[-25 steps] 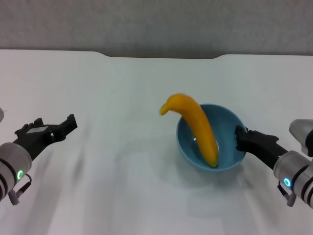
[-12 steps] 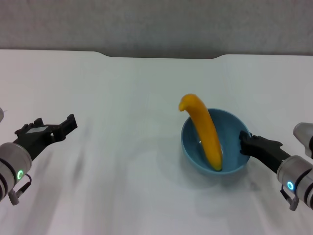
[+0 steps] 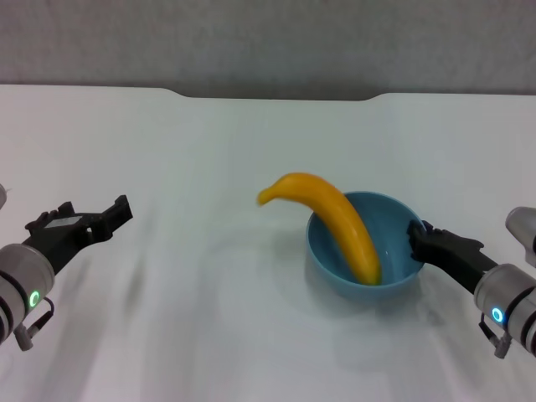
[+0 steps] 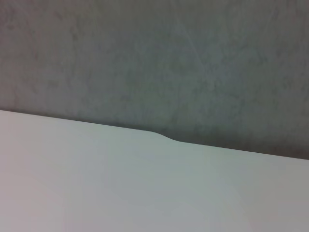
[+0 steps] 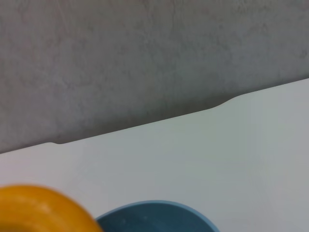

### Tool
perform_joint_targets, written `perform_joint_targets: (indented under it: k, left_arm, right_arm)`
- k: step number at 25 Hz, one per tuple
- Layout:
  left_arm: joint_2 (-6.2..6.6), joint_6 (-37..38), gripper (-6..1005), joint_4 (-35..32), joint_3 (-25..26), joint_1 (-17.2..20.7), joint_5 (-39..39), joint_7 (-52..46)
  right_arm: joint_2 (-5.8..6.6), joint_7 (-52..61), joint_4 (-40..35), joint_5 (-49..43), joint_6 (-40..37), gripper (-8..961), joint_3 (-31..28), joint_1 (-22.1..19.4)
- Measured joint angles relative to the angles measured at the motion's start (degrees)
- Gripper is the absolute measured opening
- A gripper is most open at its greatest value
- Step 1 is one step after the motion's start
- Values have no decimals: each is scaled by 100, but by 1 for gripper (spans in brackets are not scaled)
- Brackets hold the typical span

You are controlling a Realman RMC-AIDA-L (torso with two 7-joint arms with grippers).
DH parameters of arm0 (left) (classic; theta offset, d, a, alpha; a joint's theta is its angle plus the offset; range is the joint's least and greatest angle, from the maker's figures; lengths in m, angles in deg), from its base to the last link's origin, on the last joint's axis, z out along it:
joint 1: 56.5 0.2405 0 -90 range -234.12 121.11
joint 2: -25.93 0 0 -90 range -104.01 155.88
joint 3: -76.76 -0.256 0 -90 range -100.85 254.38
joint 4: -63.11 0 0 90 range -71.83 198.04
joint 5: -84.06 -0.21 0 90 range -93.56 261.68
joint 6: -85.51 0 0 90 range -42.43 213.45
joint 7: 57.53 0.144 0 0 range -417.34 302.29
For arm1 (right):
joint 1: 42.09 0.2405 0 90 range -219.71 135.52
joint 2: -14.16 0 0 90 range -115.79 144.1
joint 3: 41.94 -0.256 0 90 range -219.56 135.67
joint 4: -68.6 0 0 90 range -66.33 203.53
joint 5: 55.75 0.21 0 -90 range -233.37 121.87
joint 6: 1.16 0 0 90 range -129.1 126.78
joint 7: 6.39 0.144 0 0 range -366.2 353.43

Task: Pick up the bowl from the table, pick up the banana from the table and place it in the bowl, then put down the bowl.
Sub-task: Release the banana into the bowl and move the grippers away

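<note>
The light-blue bowl (image 3: 394,251) is at the right middle of the white table (image 3: 209,151). The yellow-orange banana (image 3: 335,219) lies slanted in it, one end at the bowl's bottom, the other sticking out over the left rim. My right gripper (image 3: 416,238) is at the bowl's right rim and grips it. The right wrist view shows the banana (image 5: 38,208) and the bowl's rim (image 5: 154,212) close by. My left gripper (image 3: 88,214) is open and empty, low over the table at the far left.
The table's notched far edge (image 3: 276,97) runs in front of a grey wall (image 3: 268,42). The left wrist view shows only the bare tabletop (image 4: 120,183) and the wall.
The banana's free end has swung to the left and dropped lower over the rim. The bowl and my right gripper have shifted slightly. The left arm has not moved.
</note>
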Motion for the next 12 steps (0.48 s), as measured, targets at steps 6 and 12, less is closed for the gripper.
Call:
perform_joint_targets:
  k: [6,12]
  left_arm:
    - [0,0,895,0,0,0,0,0]
    - [0,0,895,0,0,0,0,0]
  right_arm:
    - [-6,4,-8,0,-6,123,-2,-10]
    - [-7,9,-13,0,-15,132,-48,-39]
